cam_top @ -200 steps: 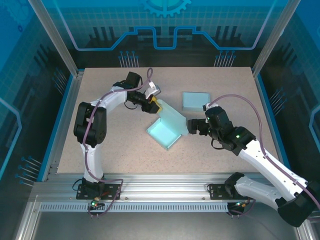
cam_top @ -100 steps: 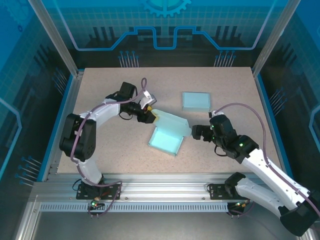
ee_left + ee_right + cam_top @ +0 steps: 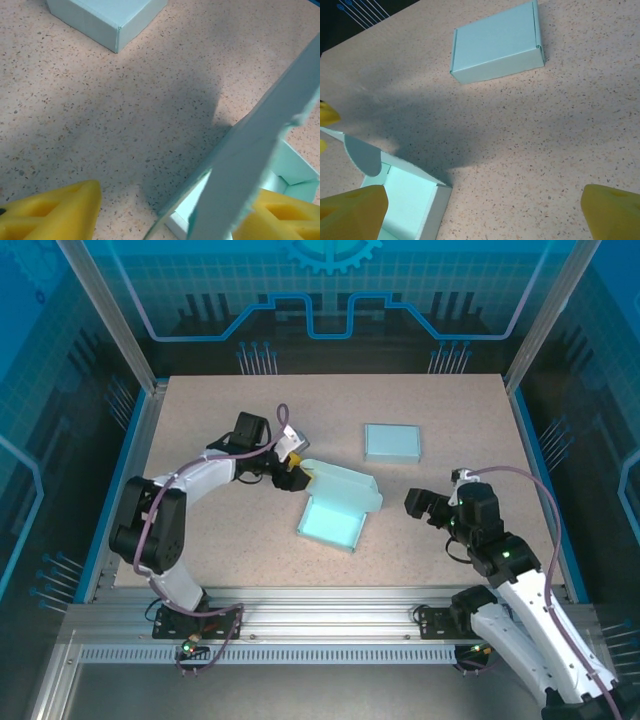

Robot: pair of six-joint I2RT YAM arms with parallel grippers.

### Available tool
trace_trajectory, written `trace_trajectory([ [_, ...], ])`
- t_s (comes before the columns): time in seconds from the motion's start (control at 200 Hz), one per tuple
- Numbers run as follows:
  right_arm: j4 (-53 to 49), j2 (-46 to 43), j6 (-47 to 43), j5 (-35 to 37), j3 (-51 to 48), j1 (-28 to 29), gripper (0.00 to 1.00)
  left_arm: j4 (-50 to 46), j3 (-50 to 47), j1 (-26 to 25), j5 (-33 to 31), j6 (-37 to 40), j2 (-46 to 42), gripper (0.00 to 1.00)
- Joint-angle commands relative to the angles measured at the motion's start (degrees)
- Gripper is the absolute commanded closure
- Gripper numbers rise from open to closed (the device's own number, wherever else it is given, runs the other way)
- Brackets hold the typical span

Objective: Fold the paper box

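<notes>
The left claw (image 3: 298,472) stands parted around the lid (image 3: 345,485) of the paper box (image 3: 330,525) without clamping it, so the lid may spring open. The right claw (image 3: 414,505) gapes empty.

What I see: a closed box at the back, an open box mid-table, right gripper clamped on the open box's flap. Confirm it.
Not quite. The right gripper is open and apart from the open box, as the top external view shows. The closed box at the back and the open box mid-table are right.
</notes>
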Motion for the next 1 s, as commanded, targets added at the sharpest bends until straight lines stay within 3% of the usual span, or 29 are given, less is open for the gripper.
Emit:
trace_trajectory([
  [0.0, 1.91, -0.35, 0.01, -4.09, -0.66, -1.31, 0.0, -2.59, 3.4, -0.88, -0.07, 1.61, 2.0, 0.31],
  [0.42, 3.31, 0.63, -1.71, -8.45, -2.33, -2.7, 0.0, -5.73, 4.45, -3.78, -0.05, -2.83, 2.24, 0.33],
  [0.61, 3.61, 2.39, -2.71, -11.24, -3.06, -3.63, 0.0, -6.68, 3.33, -4.36, -0.28, -4.22, 1.19, 0.46],
  [0.73, 4.34, 4.4, -3.32, -13.4, -3.44, -3.95, 0.0, -4.71, 0.71, -4.44, -1.78, -4.96, -1.06, 0.65],
  [0.996, 6.67, 1.74, -3.26, -11.54, -4.79, -4.87, 0.0, -1.44, -2.37, -4.61, -6.43, -3.58, -3.5, 0.77],
])
